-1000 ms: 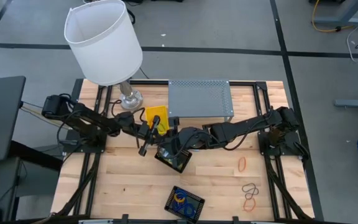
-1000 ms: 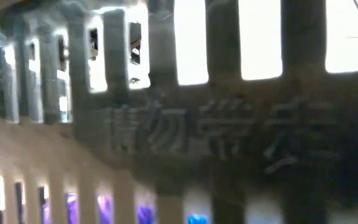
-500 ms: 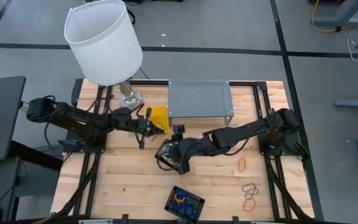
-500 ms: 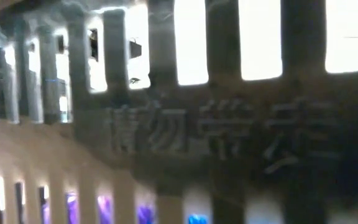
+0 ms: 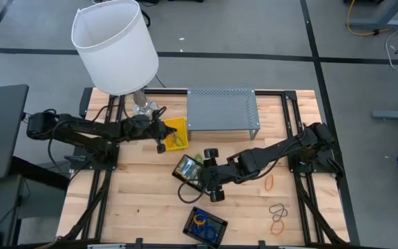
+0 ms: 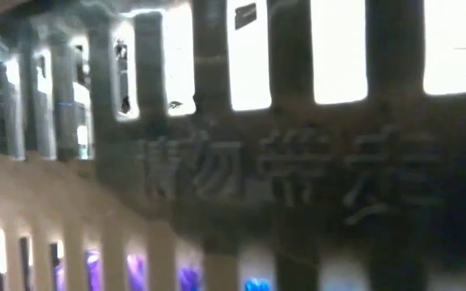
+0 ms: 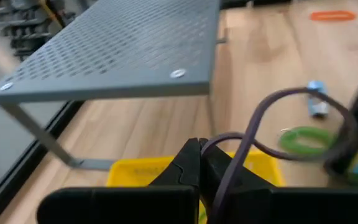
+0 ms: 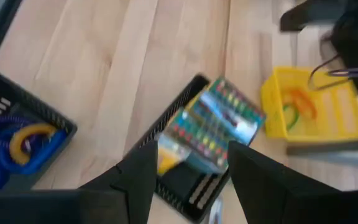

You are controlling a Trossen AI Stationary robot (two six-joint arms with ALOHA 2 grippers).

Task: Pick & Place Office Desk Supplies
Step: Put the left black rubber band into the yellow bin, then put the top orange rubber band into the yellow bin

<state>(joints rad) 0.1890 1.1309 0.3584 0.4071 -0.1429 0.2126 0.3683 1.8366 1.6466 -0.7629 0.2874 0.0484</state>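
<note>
The left gripper [image 5: 163,135] sits over the yellow tray [image 5: 177,131] beside the grey shelf [image 5: 222,109], while the right gripper [image 5: 213,175], fingers spread, adjoins the black tray [image 5: 185,176] holding a crayon box [image 5: 188,167]

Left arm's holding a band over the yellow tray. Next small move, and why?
Probably open the left gripper to drop the purple rubber band. Its fingers are pinched shut on the loop right above the yellow tray, which already holds green and orange bands. The right gripper stands open above the crayon box in the black basket, out of the way.
</note>
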